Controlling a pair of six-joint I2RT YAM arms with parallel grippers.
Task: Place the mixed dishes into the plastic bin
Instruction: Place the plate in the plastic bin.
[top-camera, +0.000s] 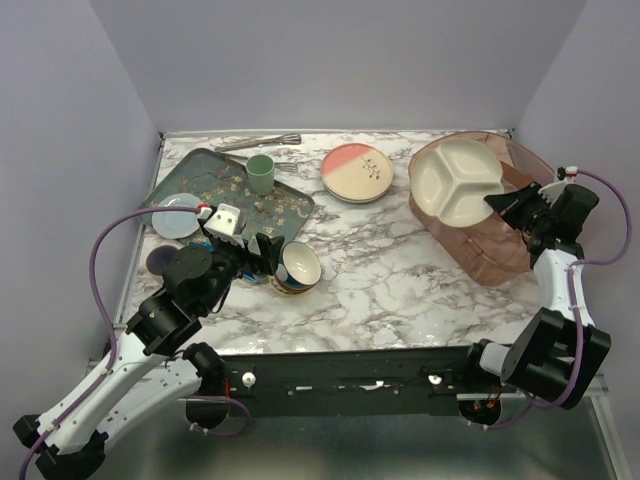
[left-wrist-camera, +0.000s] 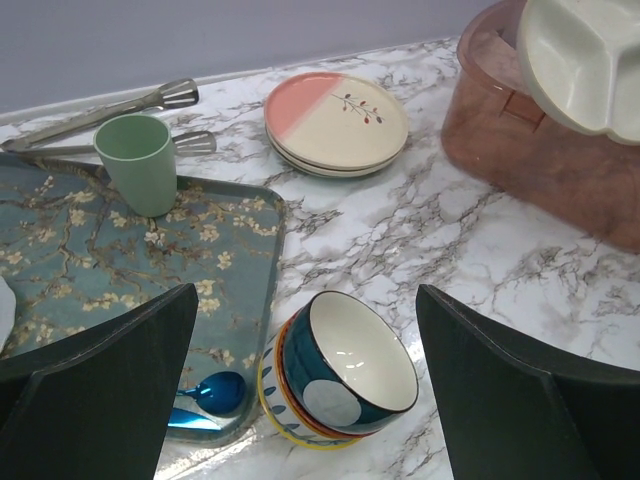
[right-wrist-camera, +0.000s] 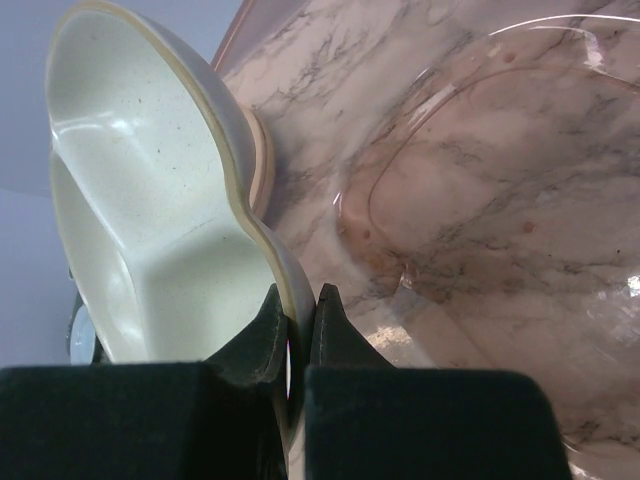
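My right gripper is shut on the rim of the cream three-section plate. It holds the plate tilted over the pinkish translucent plastic bin at the right. The blue bowl, cream inside, lies tipped on other stacked dishes. My left gripper hangs open just beside and above it, fingers wide on either side. A pink-and-cream plate tops a small stack at the back centre. A pale plate rests at the tray's left end.
The dark-green floral tray lies at the left with a green cup and a blue spoon on it. Metal tongs lie by the back wall. Walls close in left, right and behind.
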